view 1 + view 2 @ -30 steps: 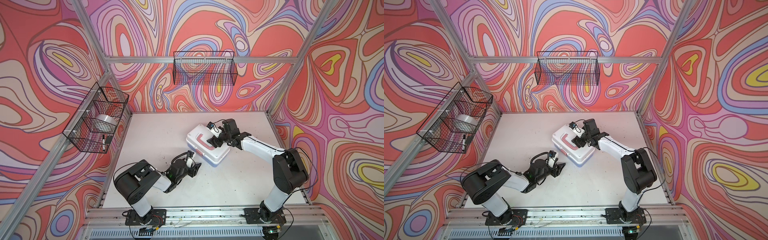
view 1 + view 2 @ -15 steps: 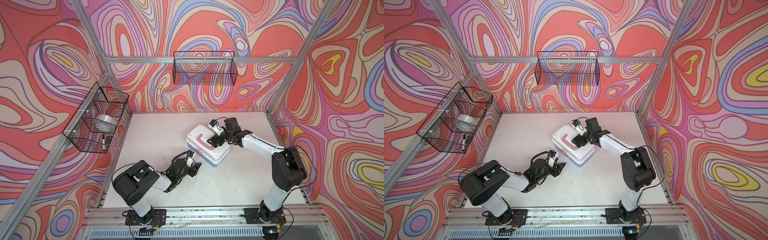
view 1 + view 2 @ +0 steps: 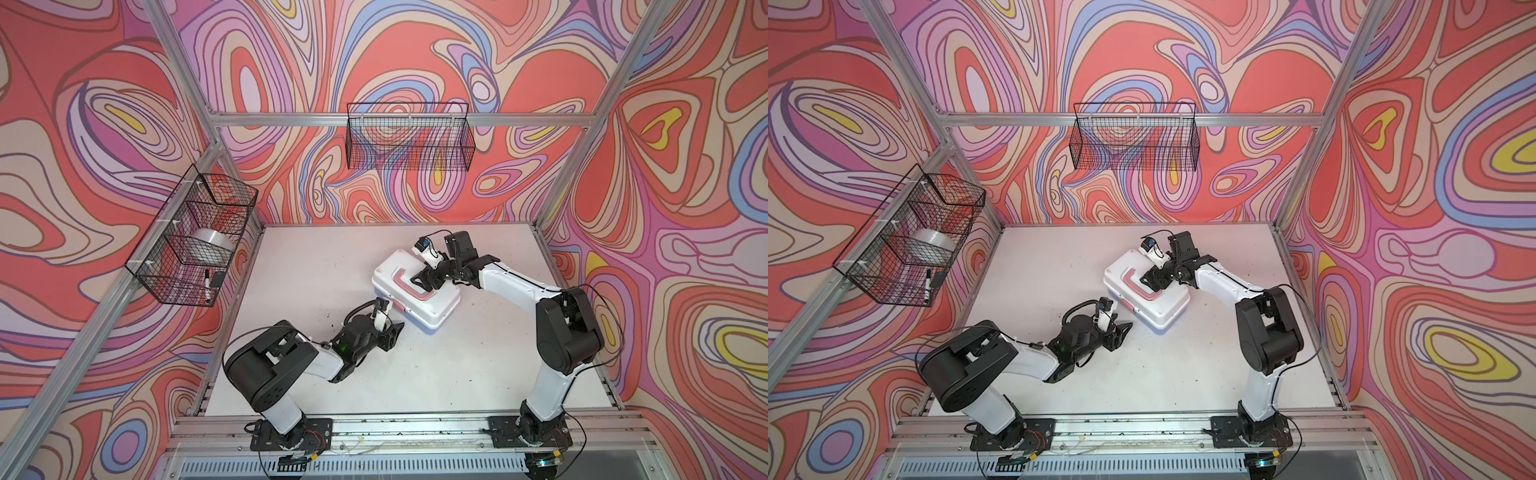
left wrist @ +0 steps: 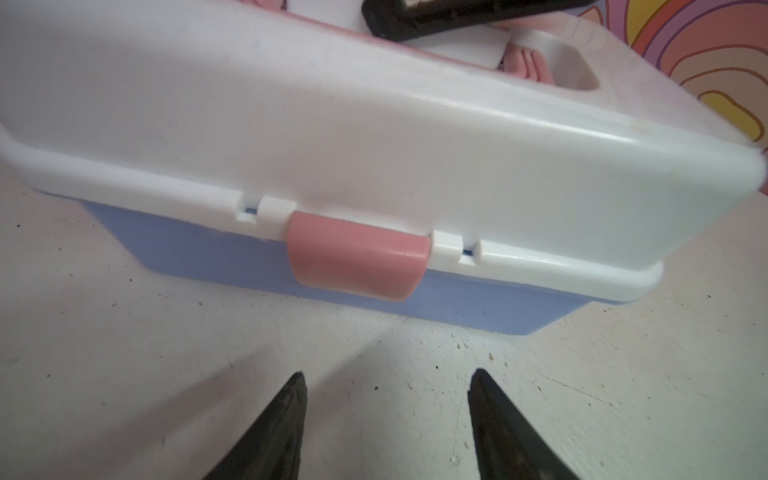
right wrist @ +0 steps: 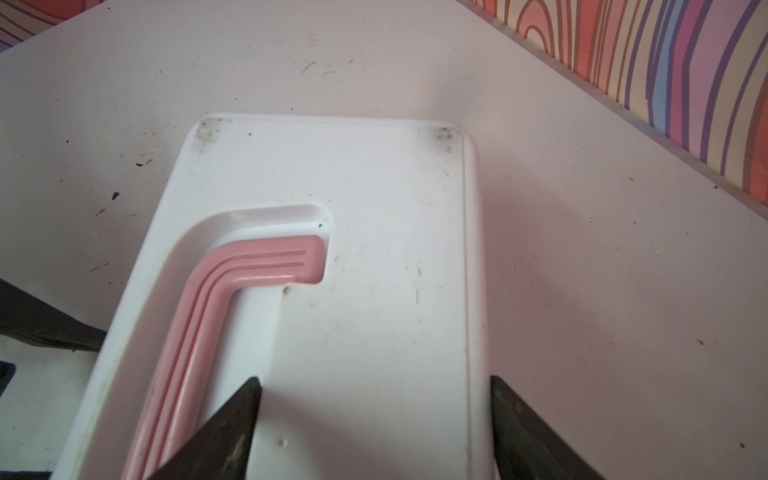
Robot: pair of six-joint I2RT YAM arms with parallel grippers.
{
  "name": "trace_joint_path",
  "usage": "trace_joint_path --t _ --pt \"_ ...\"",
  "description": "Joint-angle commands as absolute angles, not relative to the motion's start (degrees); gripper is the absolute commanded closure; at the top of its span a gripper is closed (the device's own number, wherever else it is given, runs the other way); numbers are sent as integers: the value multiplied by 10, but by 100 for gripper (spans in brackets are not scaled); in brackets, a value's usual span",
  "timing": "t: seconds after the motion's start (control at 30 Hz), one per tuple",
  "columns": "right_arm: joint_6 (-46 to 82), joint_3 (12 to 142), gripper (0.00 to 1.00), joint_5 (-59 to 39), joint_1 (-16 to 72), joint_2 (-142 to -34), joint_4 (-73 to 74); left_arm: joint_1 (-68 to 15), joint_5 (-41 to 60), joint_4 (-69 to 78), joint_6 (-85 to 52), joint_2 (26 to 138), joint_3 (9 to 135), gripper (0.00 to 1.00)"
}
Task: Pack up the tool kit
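Note:
The tool kit (image 3: 432,307) (image 3: 1163,305) lies closed at the table's middle, its pink handle (image 5: 232,282) folded flat in the white lid's recess. My right gripper (image 3: 424,283) (image 3: 1152,277) (image 5: 374,386) hovers open over the lid. One fingertip is at the handle recess and the other is at the lid's far edge. In the left wrist view the pink latch (image 4: 357,259) hangs over the seam between the white lid (image 4: 374,124) and the blue base (image 4: 199,245). My left gripper (image 3: 397,330) (image 3: 1126,328) (image 4: 387,376) is low on the table, open and empty, facing the latch a short way off.
A black wire basket (image 3: 174,266) on the left wall holds a tape roll (image 3: 212,244) and a marker (image 3: 206,284). Another wire basket (image 3: 409,137) hangs on the back wall. The white table (image 3: 457,374) is speckled with dirt, with metal rails along its front.
My right gripper has shifted a little leftward over the lid. The left arm and the tool kit have stayed where they were.

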State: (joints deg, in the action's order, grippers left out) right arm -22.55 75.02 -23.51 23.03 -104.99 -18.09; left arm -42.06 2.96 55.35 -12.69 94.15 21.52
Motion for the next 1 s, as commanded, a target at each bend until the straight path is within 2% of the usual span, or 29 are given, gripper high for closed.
trace_joint_path --t 0.0,0.17,0.4,0.97 --pt "-283 688 26 -213 252 -1095 -351 -425 24 558 -127 946 222 38" --pt "-270 671 27 -224 267 -1082 -348 -425 22 577 -122 951 215 39" --pt "-264 664 27 -224 267 -1072 -336 -441 17 615 -113 983 209 46" --pt "-266 684 26 -217 267 -1082 -347 -447 -26 734 -119 1054 202 49"
